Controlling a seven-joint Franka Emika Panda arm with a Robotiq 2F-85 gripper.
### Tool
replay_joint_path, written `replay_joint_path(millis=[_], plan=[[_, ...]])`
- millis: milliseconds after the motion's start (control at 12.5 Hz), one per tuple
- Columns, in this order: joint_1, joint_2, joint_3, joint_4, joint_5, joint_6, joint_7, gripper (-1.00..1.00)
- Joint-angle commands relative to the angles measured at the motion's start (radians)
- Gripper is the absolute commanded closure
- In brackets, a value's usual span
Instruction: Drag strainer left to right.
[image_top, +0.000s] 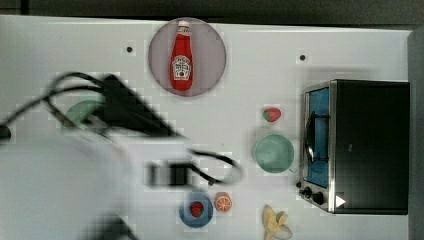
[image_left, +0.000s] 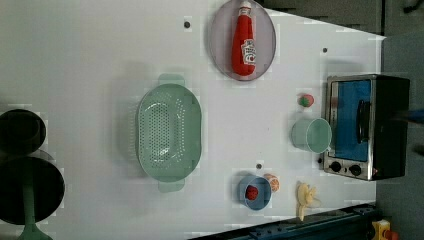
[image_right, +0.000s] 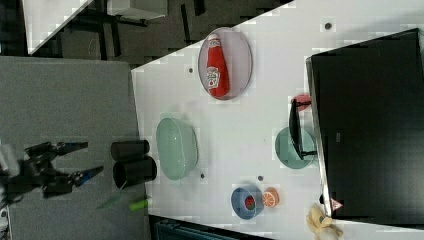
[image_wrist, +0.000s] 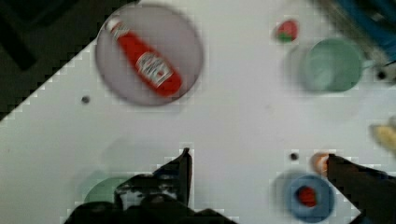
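The strainer (image_left: 169, 132) is a pale green oval colander with rows of small holes and a wide rim, resting upright on the white table (image_left: 90, 60). In the right view the strainer (image_right: 176, 148) lies near the table's left edge, and my gripper (image_right: 86, 159) hangs well to the right view's left of it, open and holding nothing. The wrist view shows both dark fingers (image_wrist: 183, 170) spread wide over bare table, with a bit of the strainer (image_wrist: 99, 189) beside one. In the top view my blurred arm (image_top: 125, 150) covers most of the strainer (image_top: 82, 112).
A ketchup bottle (image_left: 243, 42) lies on a grey plate. A round mint bowl (image_left: 311, 135), a strawberry (image_left: 306, 100) and a toaster oven (image_left: 367, 125) stand at the left view's right. A blue bowl (image_left: 255, 192), an orange slice (image_left: 271, 182) and a banana (image_left: 305, 197) are nearby. Black pots (image_left: 25, 170) stand left.
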Motion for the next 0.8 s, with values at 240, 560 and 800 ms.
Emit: replay_joint_path(millis=[240, 560, 800], plan=[[0.017, 0.207, 0.204, -0.069, 0.010, 0.068, 0.453, -1.00], [0.019, 0.375, 0.291, -0.103, 0.008, 0.242, 0.767, -1.00], [0.031, 0.494, 0.302, -0.139, 0.006, 0.386, 0.938, -1.00]])
